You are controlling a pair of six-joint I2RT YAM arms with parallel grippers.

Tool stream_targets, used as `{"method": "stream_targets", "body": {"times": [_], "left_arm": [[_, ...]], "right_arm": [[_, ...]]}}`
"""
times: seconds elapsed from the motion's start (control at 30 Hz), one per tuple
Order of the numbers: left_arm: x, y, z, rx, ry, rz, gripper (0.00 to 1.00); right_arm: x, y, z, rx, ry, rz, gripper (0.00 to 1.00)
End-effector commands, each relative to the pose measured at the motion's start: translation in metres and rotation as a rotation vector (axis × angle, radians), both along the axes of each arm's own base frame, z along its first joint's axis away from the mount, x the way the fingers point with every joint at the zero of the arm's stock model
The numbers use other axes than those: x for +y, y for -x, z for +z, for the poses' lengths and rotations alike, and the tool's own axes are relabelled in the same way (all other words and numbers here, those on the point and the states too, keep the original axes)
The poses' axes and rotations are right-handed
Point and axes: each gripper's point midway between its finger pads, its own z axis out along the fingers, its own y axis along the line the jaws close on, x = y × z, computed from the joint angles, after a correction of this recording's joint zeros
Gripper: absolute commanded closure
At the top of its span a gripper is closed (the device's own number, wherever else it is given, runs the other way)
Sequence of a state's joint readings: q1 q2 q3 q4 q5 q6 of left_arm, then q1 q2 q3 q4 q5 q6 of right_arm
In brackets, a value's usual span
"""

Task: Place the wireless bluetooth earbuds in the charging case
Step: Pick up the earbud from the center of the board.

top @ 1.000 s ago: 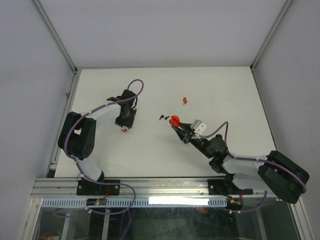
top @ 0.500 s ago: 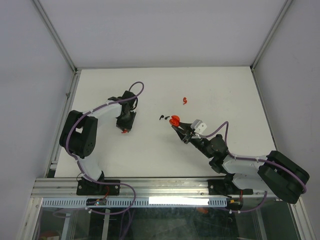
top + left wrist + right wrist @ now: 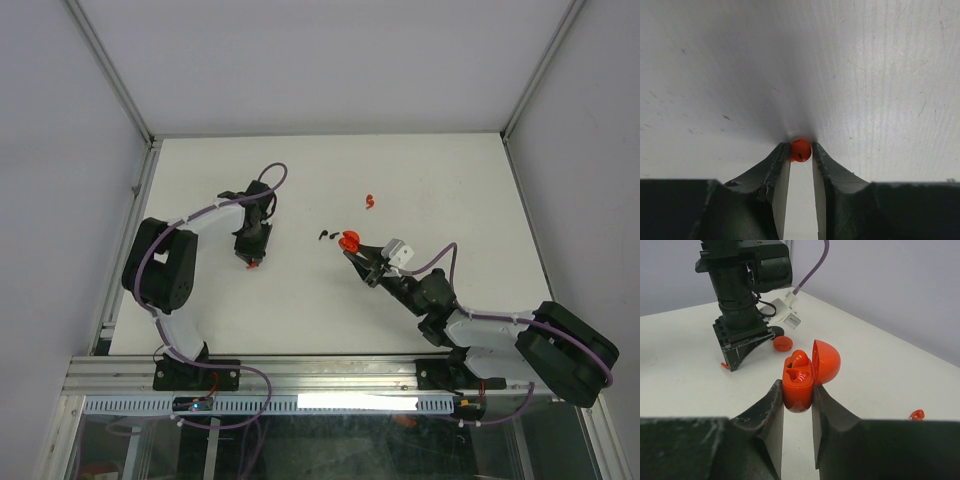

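Note:
My left gripper points down at the white table, its fingertips closed on a small red earbud; from above that gripper sits left of centre. My right gripper is shut on the red charging case, held upright with its round lid swung open and a red earbud seated inside. From above, the case is near the table's middle. Another red earbud lies beyond it, and two black earbuds lie just left of it.
A round red disc lies on the table behind the left arm in the right wrist view. White walls with metal frame rails enclose the table on three sides.
The left gripper's jaws have narrowed onto the red earbud and the arm has shifted slightly. The right arm and the case have stayed still.

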State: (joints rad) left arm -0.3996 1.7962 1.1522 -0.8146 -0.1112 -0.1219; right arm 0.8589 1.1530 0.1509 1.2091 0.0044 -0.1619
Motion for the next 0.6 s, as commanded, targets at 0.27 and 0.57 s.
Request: {"method": "stream_targets", "body": {"times": [0.27,0.57], "left_arm": [[-0.009,-0.007,0.003,-0.022,0.03,0.038,0.9],[-0.039,-0.027,0.066,-0.221,0.25,0.09,0.99]], "right_arm": [[-0.004,-0.001,0.022,-0.043,-0.064,-0.012,1.0],[-0.001,0.0,0.025,-0.057,-0.048,0.0,1.0]]}}
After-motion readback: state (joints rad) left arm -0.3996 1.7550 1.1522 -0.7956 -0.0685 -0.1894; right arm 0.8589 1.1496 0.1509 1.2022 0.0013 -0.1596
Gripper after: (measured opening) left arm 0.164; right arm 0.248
